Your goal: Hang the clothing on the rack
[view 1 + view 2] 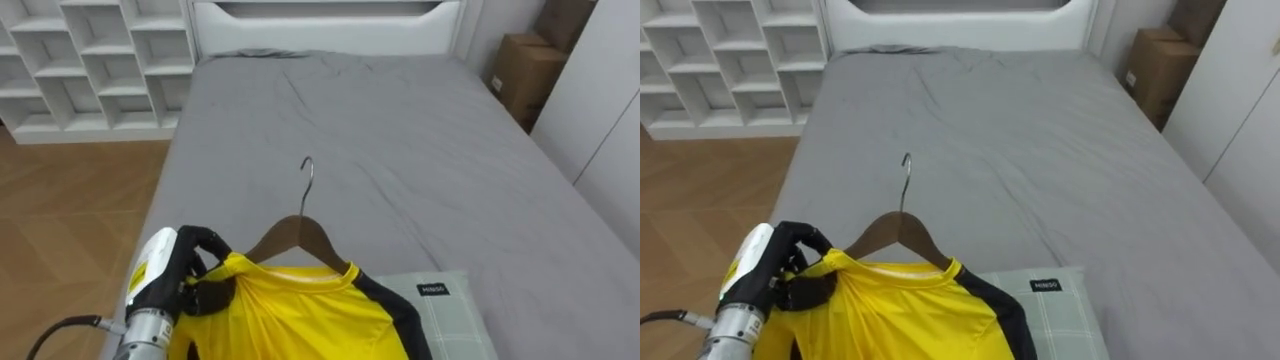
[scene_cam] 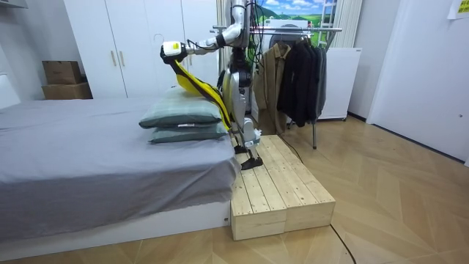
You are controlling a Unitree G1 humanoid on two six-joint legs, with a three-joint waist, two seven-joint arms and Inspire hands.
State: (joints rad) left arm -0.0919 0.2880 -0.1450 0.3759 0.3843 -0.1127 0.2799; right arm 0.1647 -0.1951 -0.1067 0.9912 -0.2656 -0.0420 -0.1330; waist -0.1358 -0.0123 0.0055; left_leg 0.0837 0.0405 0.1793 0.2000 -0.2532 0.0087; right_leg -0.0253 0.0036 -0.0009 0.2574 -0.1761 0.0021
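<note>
A yellow shirt (image 1: 300, 312) with black side panels hangs on a wooden hanger (image 1: 298, 234), whose metal hook (image 1: 307, 180) points away over the bed. My left hand (image 1: 186, 268) is shut on the shirt's shoulder at the hanger's left end, low in the eye views. In the room view that hand (image 2: 171, 49) holds the shirt (image 2: 198, 84) out at arm's length above the pillows. I stand on a wooden platform (image 2: 282, 194) at the bed's end.
The grey bed (image 1: 400, 130) stretches ahead, with a stack of green checked pillows (image 2: 183, 121) just below the shirt. Behind me stands a clothes rack (image 2: 304, 29) with dark garments (image 2: 297, 73). White shelves (image 1: 90, 60) are at far left, and a cardboard box (image 1: 525, 75) at far right.
</note>
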